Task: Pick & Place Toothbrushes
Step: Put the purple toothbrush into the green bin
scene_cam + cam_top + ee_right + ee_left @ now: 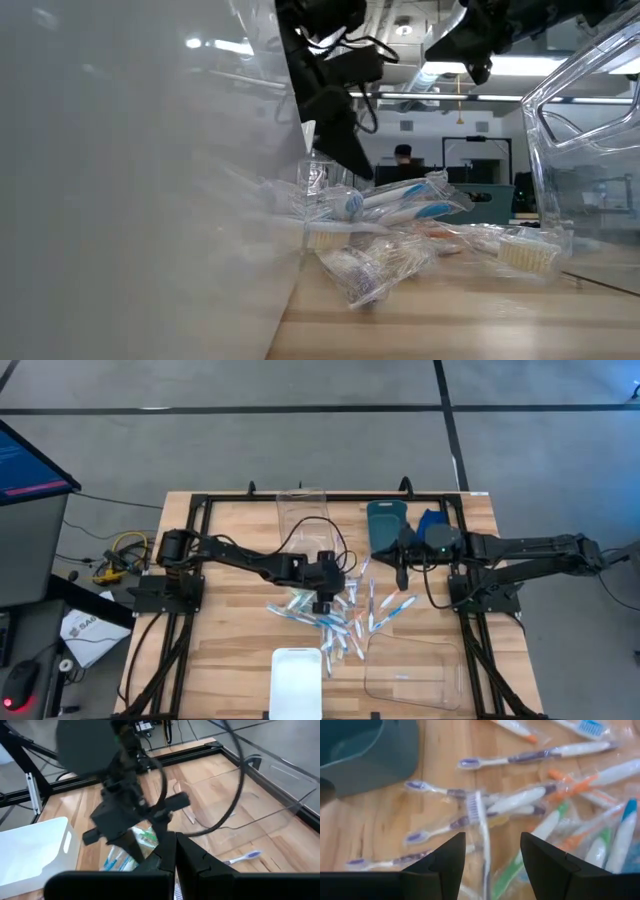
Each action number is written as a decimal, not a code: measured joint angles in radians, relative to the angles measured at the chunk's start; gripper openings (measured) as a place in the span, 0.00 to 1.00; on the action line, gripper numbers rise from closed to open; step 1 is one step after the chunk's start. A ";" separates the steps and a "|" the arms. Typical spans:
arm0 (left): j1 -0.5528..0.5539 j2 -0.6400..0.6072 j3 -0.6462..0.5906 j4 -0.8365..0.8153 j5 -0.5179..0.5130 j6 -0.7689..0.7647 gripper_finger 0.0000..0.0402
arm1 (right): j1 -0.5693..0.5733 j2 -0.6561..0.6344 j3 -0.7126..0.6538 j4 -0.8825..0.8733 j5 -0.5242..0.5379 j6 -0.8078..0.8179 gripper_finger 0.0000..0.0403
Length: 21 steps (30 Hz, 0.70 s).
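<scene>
Left tool (491, 865) hung open over the toothbrushes (530, 800) heaped on the tabletop (230, 660); best to straddle one handle only. Right tool (174, 851) was shut, empty, idle.

One camera looks straight down on the worktop (230, 550); one sits level at its edge; the left wrist camera looks closely past its jaws at the toothbrushes (520, 800), the right one out across the table.

The toothbrushes (345, 615) lie flat in a loose, overlapping heap near the table's (230, 650) middle. Each is clear-wrapped, with whitish handles and purple, orange, green or blue parts.
</scene>
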 joint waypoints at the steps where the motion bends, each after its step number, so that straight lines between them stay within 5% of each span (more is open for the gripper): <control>1: -0.004 0.013 0.012 -0.006 0.006 -0.002 0.45 | -0.007 0.000 0.000 -0.003 0.000 0.000 0.00; 13: 0.002 0.121 0.095 -0.082 -0.121 0.001 0.50 | -0.031 0.001 0.000 -0.030 0.002 0.007 0.00; 21: 0.031 0.120 0.097 -0.084 -0.005 -0.028 0.47 | -0.030 0.001 0.000 -0.040 0.002 0.007 0.00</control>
